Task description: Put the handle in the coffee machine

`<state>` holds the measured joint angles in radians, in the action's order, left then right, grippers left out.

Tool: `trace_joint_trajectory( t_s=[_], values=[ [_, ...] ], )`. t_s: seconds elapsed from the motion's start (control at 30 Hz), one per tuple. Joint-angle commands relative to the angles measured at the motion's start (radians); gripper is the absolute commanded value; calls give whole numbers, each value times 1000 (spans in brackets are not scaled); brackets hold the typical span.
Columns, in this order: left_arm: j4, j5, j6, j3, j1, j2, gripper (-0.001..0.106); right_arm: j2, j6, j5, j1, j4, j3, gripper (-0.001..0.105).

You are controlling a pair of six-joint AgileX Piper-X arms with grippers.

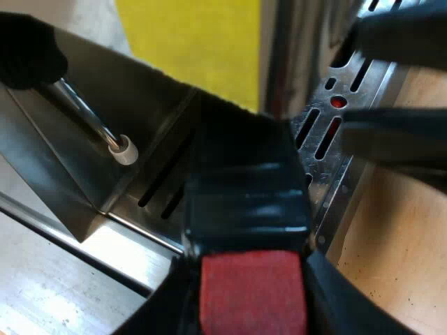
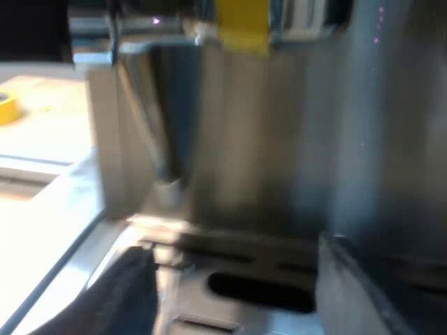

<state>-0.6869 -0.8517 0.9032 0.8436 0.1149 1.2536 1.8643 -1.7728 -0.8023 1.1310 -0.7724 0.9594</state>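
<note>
The left hand (image 1: 251, 307) is closed on the handle (image 1: 244, 202), with one black finger pressed to each side at the red end (image 1: 253, 296). The handle is held above the drip tray (image 1: 328, 174) and is pointed toward the front of the espresso machine (image 1: 293, 63). Its metal end is hidden, so whether it is seated cannot be told.

Open tray is left between the handle and the steam wand (image 1: 91, 118), whose white tip (image 1: 126, 149) is well apart from the hand. The tray's outer edge is met by the wooden surface (image 1: 405, 265). Two dark blurred bars (image 1: 398, 136) are seen over that edge; what they are cannot be told.

The right hand (image 2: 241, 296) is spread wide, with nothing between its fingers (image 2: 129, 293). It is held low before the machine's front panel, over the tray's slots (image 2: 262, 289), and the wand hangs near, above one finger. A yellow tape roll (image 2: 7, 108) is seen on the surface, beyond the machine's side edge.

One handle, one wand, one tray, one tape roll and two hands are counted.
</note>
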Motion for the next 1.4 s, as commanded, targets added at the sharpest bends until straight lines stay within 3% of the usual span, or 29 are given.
trace_joint_trajectory(
  t_s=[0.03, 0.17, 0.37, 0.53, 0.6, 0.73, 0.97, 1.13, 1.4],
  values=[
    [47, -142, 16, 35, -3, -14, 0, 34, 3, 92, -28, -43, 4, 48],
    [38, -142, 13, 35, -3, -14, 0, 70, -5, 89, -55, -115, 4, 48],
    [34, -142, 13, 35, -3, -14, 0, 128, -33, 82, -91, -195, 41, 39],
    [34, -140, 13, 35, -3, -14, 0, 181, -138, 37, -93, -195, 133, 51],
    [32, -135, 13, 35, -3, -14, 0, 192, -140, -10, -95, -195, 156, 50],
    [30, -132, 13, 35, -3, -14, 0, 197, -138, -1, -103, -197, 194, 42],
    [10, -132, 13, 35, -3, -14, 0, 197, -144, -2, -124, -199, 226, 49],
    [11, -132, 13, 35, -3, -14, 0, 197, -295, 17, -127, -333, 226, 48],
    [11, -132, 13, 35, -3, -14, 0, 197, -328, 1, -125, -436, 236, 48]
  ],
)
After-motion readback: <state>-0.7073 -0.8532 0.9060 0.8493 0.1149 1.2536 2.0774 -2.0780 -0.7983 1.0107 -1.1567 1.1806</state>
